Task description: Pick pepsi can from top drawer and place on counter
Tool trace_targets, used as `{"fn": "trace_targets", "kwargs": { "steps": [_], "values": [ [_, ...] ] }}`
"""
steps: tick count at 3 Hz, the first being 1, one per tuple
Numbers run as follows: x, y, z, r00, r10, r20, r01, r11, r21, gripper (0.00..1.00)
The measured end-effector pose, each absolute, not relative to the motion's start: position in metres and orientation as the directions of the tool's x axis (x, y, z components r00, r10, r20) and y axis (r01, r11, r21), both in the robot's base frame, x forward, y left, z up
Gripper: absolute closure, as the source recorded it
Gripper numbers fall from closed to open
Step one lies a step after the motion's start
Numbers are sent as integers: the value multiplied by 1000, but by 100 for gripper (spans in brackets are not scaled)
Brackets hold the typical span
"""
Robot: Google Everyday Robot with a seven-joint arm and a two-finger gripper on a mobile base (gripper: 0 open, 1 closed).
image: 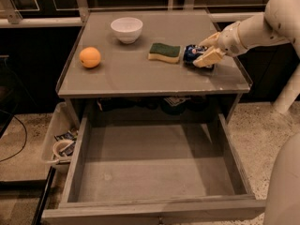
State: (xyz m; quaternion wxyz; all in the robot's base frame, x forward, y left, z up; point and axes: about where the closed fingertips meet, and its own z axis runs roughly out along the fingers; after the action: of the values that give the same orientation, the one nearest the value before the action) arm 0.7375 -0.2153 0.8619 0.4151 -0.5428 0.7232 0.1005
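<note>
The pepsi can, dark blue, lies on the counter just right of the sponge. My gripper reaches in from the right on a white arm, and its pale fingers are opening around the can at counter level. The top drawer is pulled fully open below the counter and its grey floor holds nothing.
A green and yellow sponge lies left of the can. A white bowl stands at the back and an orange at the left. A bin with a cup sits left of the drawer. The white robot body is at lower right.
</note>
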Motion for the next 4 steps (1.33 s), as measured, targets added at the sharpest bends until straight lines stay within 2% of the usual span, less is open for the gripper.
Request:
{"fn": "trace_targets", "kwargs": {
  "steps": [3, 4],
  "values": [
    [738, -215, 862, -66, -702, -709, -869, 391, -305, 12],
    [738, -215, 862, -66, -702, -709, -869, 390, -305, 0]
  ]
}}
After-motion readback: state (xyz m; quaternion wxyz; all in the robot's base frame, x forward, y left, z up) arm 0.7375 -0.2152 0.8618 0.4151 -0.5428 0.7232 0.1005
